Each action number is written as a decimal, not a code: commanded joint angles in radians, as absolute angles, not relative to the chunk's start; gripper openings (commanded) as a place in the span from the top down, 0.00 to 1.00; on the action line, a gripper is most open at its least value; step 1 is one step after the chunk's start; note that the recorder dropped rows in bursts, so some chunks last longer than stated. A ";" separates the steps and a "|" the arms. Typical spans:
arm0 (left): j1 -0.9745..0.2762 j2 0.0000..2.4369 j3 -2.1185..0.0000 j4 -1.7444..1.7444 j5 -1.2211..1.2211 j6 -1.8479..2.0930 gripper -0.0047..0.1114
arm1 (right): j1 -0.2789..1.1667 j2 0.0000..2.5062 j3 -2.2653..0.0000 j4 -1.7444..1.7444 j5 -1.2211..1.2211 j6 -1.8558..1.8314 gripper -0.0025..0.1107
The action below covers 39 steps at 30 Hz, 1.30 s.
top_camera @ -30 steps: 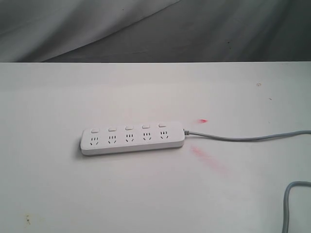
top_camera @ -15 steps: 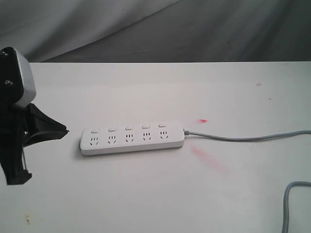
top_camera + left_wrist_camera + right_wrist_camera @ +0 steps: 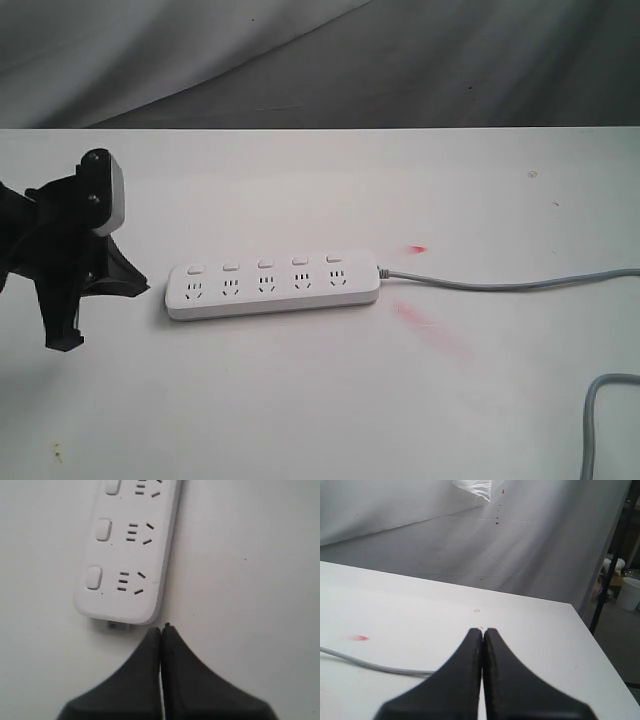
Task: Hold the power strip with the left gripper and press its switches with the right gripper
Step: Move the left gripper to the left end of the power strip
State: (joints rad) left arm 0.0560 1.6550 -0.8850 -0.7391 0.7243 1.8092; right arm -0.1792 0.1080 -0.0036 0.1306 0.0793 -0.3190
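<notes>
The white power strip (image 3: 272, 284) lies flat on the white table, its grey cord (image 3: 500, 283) running off to the right. Its row of small white switches (image 3: 265, 264) runs along the far edge. My left gripper (image 3: 138, 286) is shut and empty, just off the strip's left end. In the left wrist view the strip's rounded end (image 3: 127, 555) sits close in front of the shut left gripper (image 3: 161, 628), and switches (image 3: 94, 577) show there. My right gripper (image 3: 483, 630) is shut and empty over bare table; it is out of the exterior view.
A red mark (image 3: 418, 249) and a pink smear (image 3: 430, 328) stain the table right of the strip. A second loop of grey cord (image 3: 598, 420) lies at the front right. The table's right edge (image 3: 600, 655) drops off near a black stand leg (image 3: 610, 565).
The left arm came in from the left edge, and its gripper has moved right and closer to the strip's left end. The strip has not moved.
</notes>
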 commanded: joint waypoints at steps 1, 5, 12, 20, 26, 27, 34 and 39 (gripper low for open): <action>0.059 1.669 -0.891 -0.751 0.678 1.862 0.96 | -0.188 0.109 0.000 0.134 0.081 -0.317 0.98; 0.059 1.669 -0.891 -0.751 0.621 1.862 0.88 | -0.188 0.109 0.000 0.134 0.081 -0.317 0.98; 0.059 1.669 -0.891 -0.751 0.596 1.862 0.42 | -0.188 0.109 0.000 0.134 0.081 -0.317 0.98; 0.059 1.682 -0.891 -0.798 0.576 1.895 0.23 | -0.188 0.109 0.000 0.134 0.081 -0.317 0.98; 0.055 1.740 -0.891 -0.828 0.585 1.971 0.23 | -0.188 0.109 0.000 0.134 0.081 -0.317 0.98; 0.051 1.749 -0.891 -0.828 0.583 1.972 0.23 | -0.188 0.109 0.000 0.134 0.081 -0.317 0.98; 0.018 1.823 -0.952 -0.828 0.586 1.994 0.23 | -0.188 0.109 0.000 0.134 0.081 -0.317 0.98; 0.018 1.875 -1.013 -0.828 0.629 1.977 0.23 | -0.188 0.109 0.000 0.134 0.081 -0.317 0.98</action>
State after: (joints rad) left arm 0.0240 1.8512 -0.9838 -0.8155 0.6043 1.9849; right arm -0.1792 0.1080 -0.0036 0.1306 0.0793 -0.3190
